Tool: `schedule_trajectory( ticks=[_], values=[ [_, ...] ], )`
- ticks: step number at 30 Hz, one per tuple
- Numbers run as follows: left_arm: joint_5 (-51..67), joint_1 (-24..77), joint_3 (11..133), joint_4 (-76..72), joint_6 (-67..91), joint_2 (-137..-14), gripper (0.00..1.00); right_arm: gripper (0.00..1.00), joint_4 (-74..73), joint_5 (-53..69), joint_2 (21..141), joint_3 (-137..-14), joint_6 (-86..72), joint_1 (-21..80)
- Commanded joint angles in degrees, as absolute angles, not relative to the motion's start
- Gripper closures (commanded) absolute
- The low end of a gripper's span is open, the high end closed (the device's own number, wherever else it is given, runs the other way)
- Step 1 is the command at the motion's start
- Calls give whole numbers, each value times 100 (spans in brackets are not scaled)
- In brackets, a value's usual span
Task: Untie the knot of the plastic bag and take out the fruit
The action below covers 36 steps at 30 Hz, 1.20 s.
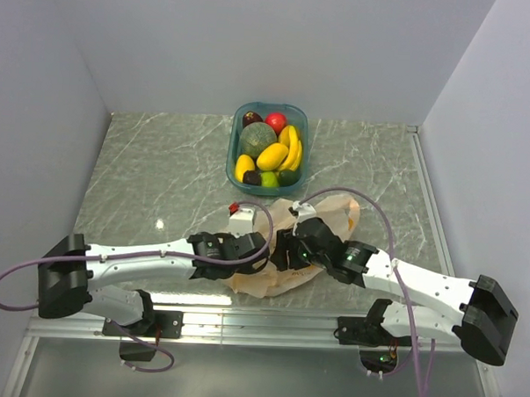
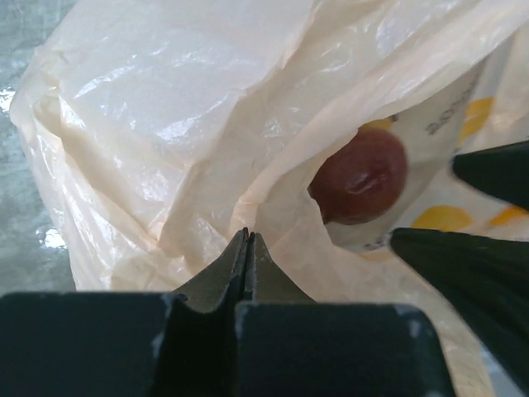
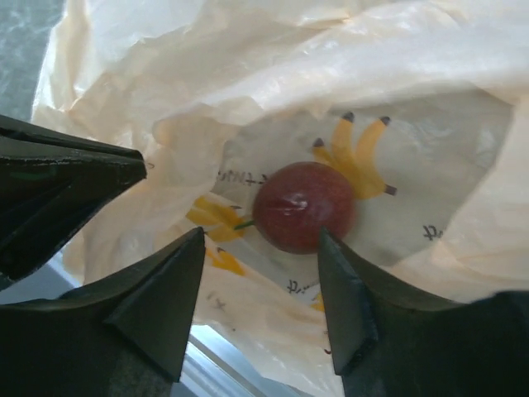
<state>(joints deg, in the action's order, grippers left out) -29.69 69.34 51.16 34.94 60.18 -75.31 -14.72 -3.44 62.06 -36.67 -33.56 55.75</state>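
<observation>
I'm looking at a grey marbled table [image 1: 160, 176] boxed in by white walls [image 1: 254, 49], with a filled tub [image 1: 235, 144] sitting at the far side. The bag [image 1: 335, 210] is lying open near the arms — the left gripper [image 2: 246, 248] is pinching its rim, and the right gripper [image 3: 258, 236] is spreading around a red-brown fruit [image 3: 303, 207] inside.

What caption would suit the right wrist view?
Open right fingers frame a round reddish-brown fruit lying inside the opened plastic bag.
</observation>
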Motion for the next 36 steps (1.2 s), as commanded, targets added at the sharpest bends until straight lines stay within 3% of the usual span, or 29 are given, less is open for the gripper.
schedule_trajectory(
  ticks=[1,13,26,27,28,30,31,34,36],
  values=[
    [-2822,6926,4984,3393,5695,-7743,99,34,-1512,-607,6293,-3560,-3410,5642],
    [-2532,6926,4369,2919,5660,-7814,99,23,-1099,-659,7830,-3770,-3393,5941],
    [-2601,6917,4184,2760,5634,-7770,99,28,-984,-1195,8060,-3885,-3322,6144],
    [-2619,6917,4175,2768,5625,-7761,100,32,-984,-1248,8042,-3876,-3340,6152],
    [-2628,6917,4175,2786,5634,-7761,99,43,-976,-1318,8025,-3867,-3331,6144],
    [-2663,6908,4166,2804,5651,-7735,100,55,-1002,-1388,7954,-3867,-3322,6152],
    [-2680,6908,4166,2812,5660,-7726,99,67,-1072,-1432,7928,-3885,-3314,6144],
    [-2725,6864,4175,2830,5652,-7699,100,82,-1239,-1503,7595,-3867,-3270,6161],
    [-2777,6821,4210,2839,5625,-7682,99,87,-1301,-1512,7209,-3815,-3191,6161]
  ],
)
